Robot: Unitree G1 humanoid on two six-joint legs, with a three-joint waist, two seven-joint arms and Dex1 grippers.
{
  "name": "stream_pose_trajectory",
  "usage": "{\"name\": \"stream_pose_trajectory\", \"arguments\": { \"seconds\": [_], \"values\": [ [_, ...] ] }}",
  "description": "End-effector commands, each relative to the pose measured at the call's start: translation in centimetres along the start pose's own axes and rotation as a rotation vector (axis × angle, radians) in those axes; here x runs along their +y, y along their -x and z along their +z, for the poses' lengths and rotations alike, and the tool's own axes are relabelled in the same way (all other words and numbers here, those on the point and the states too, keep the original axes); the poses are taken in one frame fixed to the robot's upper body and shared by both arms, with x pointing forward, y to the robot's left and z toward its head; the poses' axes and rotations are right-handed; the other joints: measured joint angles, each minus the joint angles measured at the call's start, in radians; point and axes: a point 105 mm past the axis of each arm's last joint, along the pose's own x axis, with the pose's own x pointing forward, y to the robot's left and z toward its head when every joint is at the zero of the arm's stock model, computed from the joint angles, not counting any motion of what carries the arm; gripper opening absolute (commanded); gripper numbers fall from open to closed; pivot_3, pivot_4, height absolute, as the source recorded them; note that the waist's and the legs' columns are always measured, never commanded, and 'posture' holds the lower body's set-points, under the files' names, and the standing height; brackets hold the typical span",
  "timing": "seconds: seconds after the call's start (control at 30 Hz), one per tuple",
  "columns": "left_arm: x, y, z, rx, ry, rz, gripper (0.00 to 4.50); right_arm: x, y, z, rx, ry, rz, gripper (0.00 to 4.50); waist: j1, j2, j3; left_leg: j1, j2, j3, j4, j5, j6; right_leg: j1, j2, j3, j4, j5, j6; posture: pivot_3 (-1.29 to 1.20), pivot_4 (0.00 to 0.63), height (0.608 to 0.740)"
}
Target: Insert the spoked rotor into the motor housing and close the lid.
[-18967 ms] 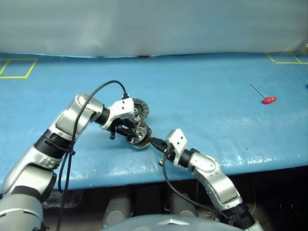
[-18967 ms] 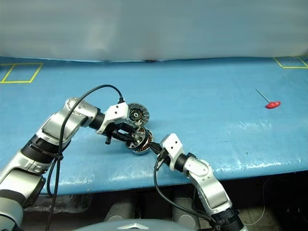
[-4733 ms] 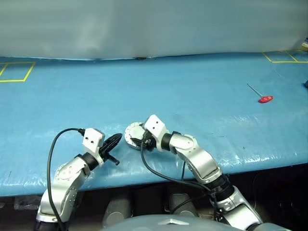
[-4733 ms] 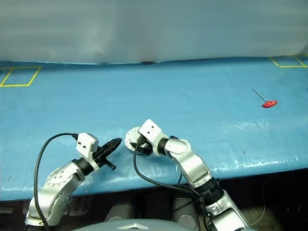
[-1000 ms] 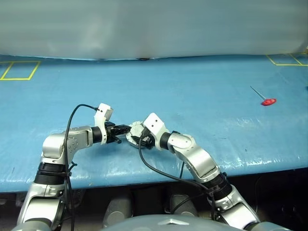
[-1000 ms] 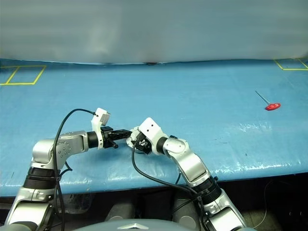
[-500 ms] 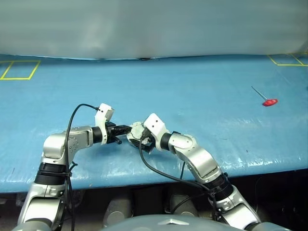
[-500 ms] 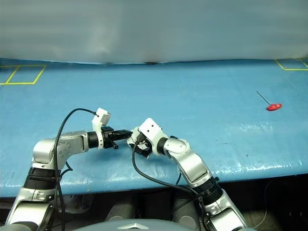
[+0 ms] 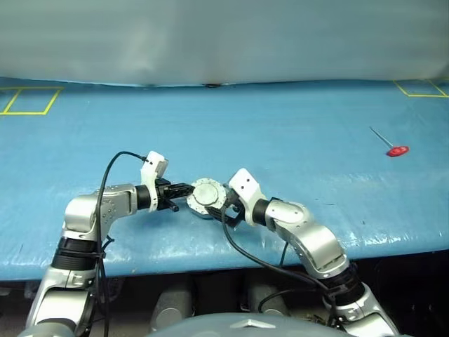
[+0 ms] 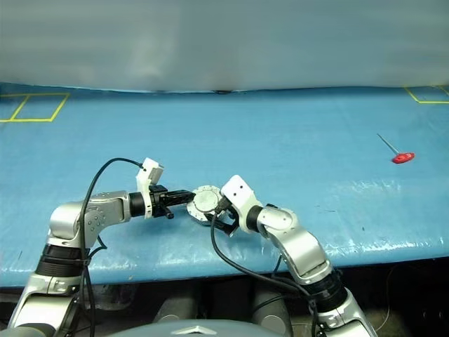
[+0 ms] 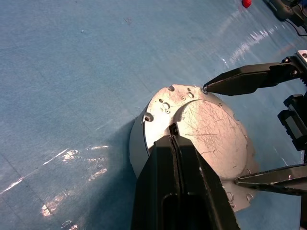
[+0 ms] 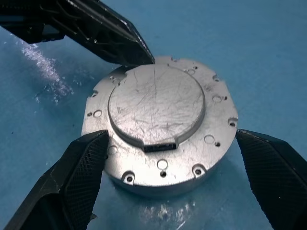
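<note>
- Since a second earlier, the right hand (image 12: 168, 177) had drawn back toward the right and spread its fingers wide, so the lid (image 12: 158, 103) showed in full between the two hands.
- A half second earlier that hand had covered most of the lid in the head views; now its fingers stood apart on either side of the closed motor housing (image 12: 163, 184), with a gap at each side.
- From the right wrist view, one black finger (image 12: 72, 177) sat just beside the housing wall and the other finger sat clear of the opposite side; neither pressed on it.
- The left hand (image 11: 173, 132) had not shifted: its fingers were pinched tight together, and their tip rested on the edge of the lid's raised centre patch.
- The lid lay flat and matte grey on top of the housing, its scratched centre patch facing up and small holes around its rim.
- The closed assembly stood on the blue counter (image 9: 295, 126) near the near edge, about midway between the two arms.
- The spoked rotor could not be seen; the lid covered the housing.
- A small red-handled tool (image 9: 393, 147) lay far off to the right on the counter.
- Yellow taped squares (image 9: 24, 102) marked the far left corner.
</note>
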Motion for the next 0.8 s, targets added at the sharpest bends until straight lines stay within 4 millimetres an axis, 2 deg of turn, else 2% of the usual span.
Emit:
{"name": "stream_pose_trajectory", "arguments": {
  "seconds": [0.03, 0.2, 0.37, 0.57, 0.8],
  "values": [
    [0.2, -0.8, -2.7, 0.106, 0.034, 0.013, 0.00, 0.8, 1.0, -0.2, 0.016, -0.022, 0.064, 4.47, 0.000, 0.000, 0.000, 0.000, 0.000, 0.000, 0.000, 0.000, 0.000, 0.000, 0.000, 0.000, -0.001, 0.000, 0.000, 0.00, 0.150, 0.740],
    [0.3, -0.7, -2.7, 0.109, 0.030, 0.013, 0.00, -0.1, 2.7, 0.3, -0.017, -0.067, 0.055, 4.47, 0.004, 0.001, 0.001, -0.002, 0.000, 0.001, 0.000, -0.001, 0.002, 0.000, 0.001, 0.000, -0.005, 0.001, 0.002, 0.00, 0.150, 0.740],
    [0.3, -0.7, -2.8, 0.111, 0.027, 0.013, 0.00, -1.5, 3.3, 0.2, -0.072, -0.265, -0.004, 4.47, 0.010, 0.001, 0.001, -0.003, -0.001, 0.001, 0.000, -0.002, 0.003, 0.001, 0.001, 0.000, -0.006, 0.002, 0.003, 0.00, 0.150, 0.740],
    [0.4, -0.6, -2.9, 0.112, 0.022, 0.014, 0.00, -2.2, 2.4, 0.0, -0.140, -0.556, -0.065, 4.47, 0.011, 0.001, 0.001, -0.003, 0.000, 0.001, -0.001, -0.002, 0.003, 0.004, 0.001, 0.001, -0.006, 0.002, 0.002, 0.00, 0.150, 0.740],
    [0.4, -0.4, -3.0, 0.112, 0.022, 0.019, 0.00, -1.7, 0.7, -0.2, -0.167, -0.860, -0.052, 4.47, 0.007, 0.003, 0.001, -0.003, -0.001, 0.001, -0.001, -0.002, 0.003, 0.006, 0.001, 0.001, -0.007, 0.002, 0.002, 0.00, 0.150, 0.740]
  ]
}}
